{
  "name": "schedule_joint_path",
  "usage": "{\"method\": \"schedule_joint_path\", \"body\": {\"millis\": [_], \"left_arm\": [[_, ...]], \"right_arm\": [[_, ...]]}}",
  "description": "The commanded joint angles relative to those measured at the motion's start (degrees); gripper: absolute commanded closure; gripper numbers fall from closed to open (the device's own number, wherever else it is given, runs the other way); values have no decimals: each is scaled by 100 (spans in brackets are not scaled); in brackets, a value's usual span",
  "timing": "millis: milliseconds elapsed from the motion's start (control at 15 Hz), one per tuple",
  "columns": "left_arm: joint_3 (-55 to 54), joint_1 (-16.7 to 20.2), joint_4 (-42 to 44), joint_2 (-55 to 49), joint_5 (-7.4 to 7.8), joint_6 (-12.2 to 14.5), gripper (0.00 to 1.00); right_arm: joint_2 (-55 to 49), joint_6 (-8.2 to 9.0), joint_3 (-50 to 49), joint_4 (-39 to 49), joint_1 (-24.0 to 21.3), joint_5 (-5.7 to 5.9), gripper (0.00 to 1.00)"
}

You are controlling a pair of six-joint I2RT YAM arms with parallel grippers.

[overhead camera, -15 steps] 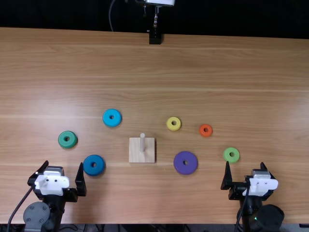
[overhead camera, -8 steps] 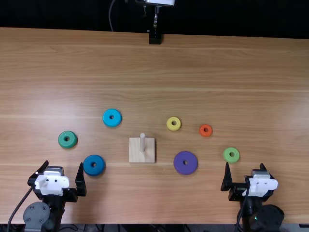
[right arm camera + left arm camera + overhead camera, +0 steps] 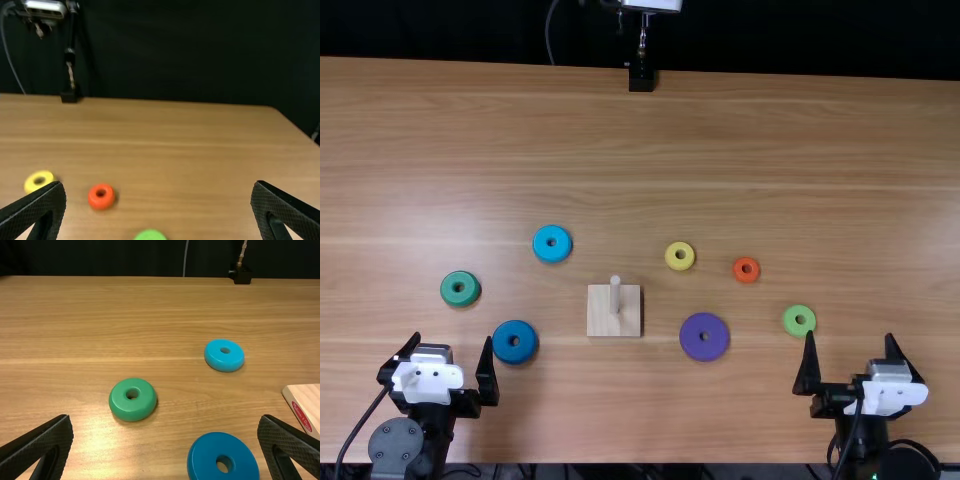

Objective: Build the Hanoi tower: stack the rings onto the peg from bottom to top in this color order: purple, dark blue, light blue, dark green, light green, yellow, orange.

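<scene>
Here's the peg, upright on its wooden base just below the middle of the top view, with seven rings spread around it on the tabletop! Purple ring sits right of the base; dark blue ring is lower left, light blue ring higher up, dark green ring farther left. Over on the right, it's yellow ring, then orange ring, then light green ring lower down. Left gripper, lower left: fingers parted wide, released, one tip just beside dark blue! Right gripper, lower right: fingers wide apart too, one tip near light green!
</scene>
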Motion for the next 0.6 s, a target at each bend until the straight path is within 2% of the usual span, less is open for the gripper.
{"method": "schedule_joint_path", "body": {"millis": [0, 67, 133, 200, 267, 533], "left_arm": [[-602, 22, -455, -67, 70, 78, 0], [-602, 22, -455, -67, 70, 78, 0], [-602, 22, -455, -67, 70, 78, 0], [-602, 22, -455, -67, 70, 78, 0], [-602, 22, -455, -67, 70, 78, 0], [-602, 22, -455, -67, 70, 78, 0]], "right_arm": [[328, 0, 356, 74, 264, 73, 0], [619, 0, 576, 169, 405, 62, 0], [1023, 0, 874, 254, 563, -12, 0], [1471, 0, 1244, 285, 765, -275, 0], [1893, 0, 1542, 222, 958, -455, 0], [3387, -21, 2571, -717, 1828, -465, 0]]}}
